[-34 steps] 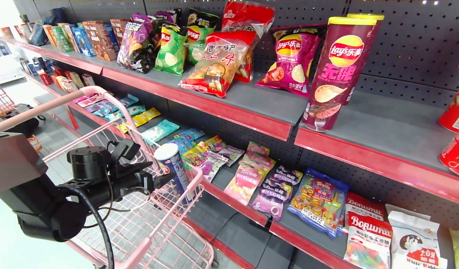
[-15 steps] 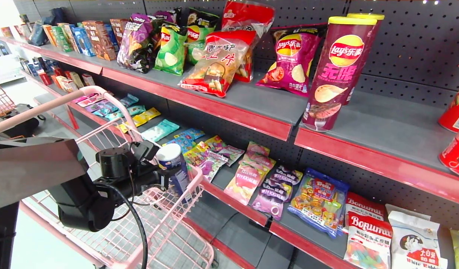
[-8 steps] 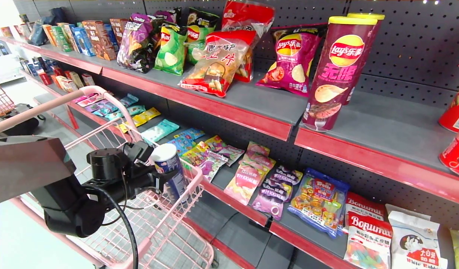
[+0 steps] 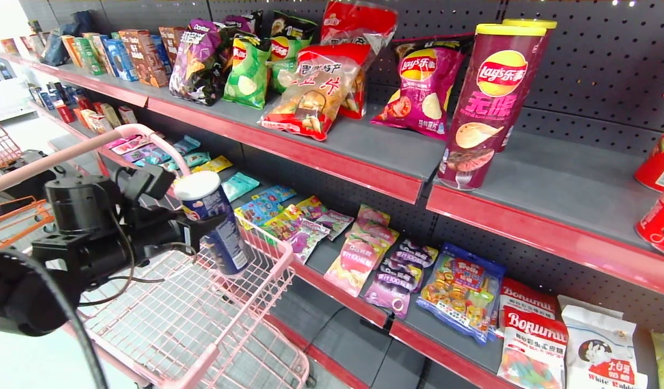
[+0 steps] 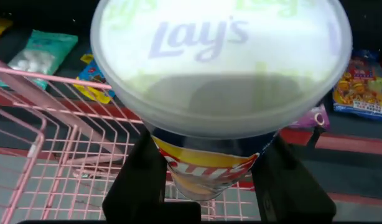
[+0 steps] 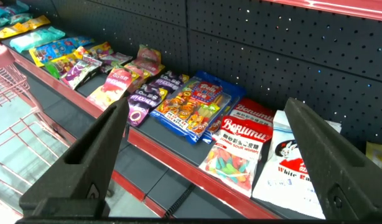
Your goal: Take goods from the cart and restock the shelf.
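Note:
My left gripper (image 4: 206, 219) is shut on a blue chip can (image 4: 215, 227) with a white lid, holding it upright above the far corner of the pink cart (image 4: 267, 254). In the left wrist view the can's lid (image 5: 222, 56) is close up, with a black finger (image 5: 138, 183) pressed on each side of the can body (image 5: 206, 171). My right gripper (image 6: 206, 168) is open with nothing between its fingers, in front of the lower shelf's candy bags (image 6: 191, 106).
The upper shelf (image 4: 558, 178) has a bare grey stretch between two tall purple chip cans (image 4: 485, 102) and red cans (image 4: 658, 156) at the right edge. Chip bags (image 4: 315, 92) fill the upper shelf to the left. Candy packets (image 4: 461, 289) line the lower shelf.
The left gripper closed on the blue can in the cart's corner, then lifted it up and to the left, above the cart's rim.

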Tool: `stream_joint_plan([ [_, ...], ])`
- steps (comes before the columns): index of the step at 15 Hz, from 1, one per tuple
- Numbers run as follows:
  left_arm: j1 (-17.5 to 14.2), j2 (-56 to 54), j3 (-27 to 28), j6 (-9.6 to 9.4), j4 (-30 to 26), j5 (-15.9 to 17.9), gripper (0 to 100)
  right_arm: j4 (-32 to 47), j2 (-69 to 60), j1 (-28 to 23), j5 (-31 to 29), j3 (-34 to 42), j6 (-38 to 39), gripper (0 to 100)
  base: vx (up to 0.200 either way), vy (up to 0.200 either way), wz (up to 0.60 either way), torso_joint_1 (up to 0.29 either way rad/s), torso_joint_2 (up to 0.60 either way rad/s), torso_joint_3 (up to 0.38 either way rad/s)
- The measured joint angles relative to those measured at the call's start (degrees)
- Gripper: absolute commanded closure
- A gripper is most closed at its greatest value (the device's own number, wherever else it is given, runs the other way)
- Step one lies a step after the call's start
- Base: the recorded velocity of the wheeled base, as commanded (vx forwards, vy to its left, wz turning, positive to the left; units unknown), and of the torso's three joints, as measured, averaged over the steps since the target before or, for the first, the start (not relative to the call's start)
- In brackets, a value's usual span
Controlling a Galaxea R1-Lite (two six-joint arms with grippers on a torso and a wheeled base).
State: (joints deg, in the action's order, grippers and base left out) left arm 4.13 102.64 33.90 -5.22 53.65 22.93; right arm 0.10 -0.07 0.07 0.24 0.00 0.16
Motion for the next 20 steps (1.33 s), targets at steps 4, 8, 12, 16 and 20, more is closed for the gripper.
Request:
stream_joint_plan([
  [4,-1.39,-20.68,0.46,2.97,-22.1,-1.48,100,-0.02,0.0,0.0,0.0,0.0,0.09,0,0.0,0.0,0.0,0.0,0.0,0.0],
  [8,-3.43,-43.36,0.16,4.21,-42.95,-2.13,100,0.0,0.0,0.0,0.0,0.0,0.2,0,0.0,0.0,0.0,0.0,0.0,0.0],
  [12,-4.34,-64.52,-5.57,4.56,-53.49,-3.45,100,0.01,0.0,0.0,-0.04,0.0,0.22,0,0.0,0.0,0.0,0.008,-0.03,-0.02],
  [16,-4.53,-74.34,-10.64,4.4,-55.32,-7.17,100,0.0,0.0,0.0,-0.06,0.0,0.2,0,0.0,0.0,0.0,0.144,-0.43,-0.282],
  [20,-4.6,-76.9,-11.74,4.0,-55.31,-7.56,100,0.0,0.0,0.0,-0.06,0.0,0.27,0,0.0,0.0,0.0,0.21,-0.57,-0.354],
])
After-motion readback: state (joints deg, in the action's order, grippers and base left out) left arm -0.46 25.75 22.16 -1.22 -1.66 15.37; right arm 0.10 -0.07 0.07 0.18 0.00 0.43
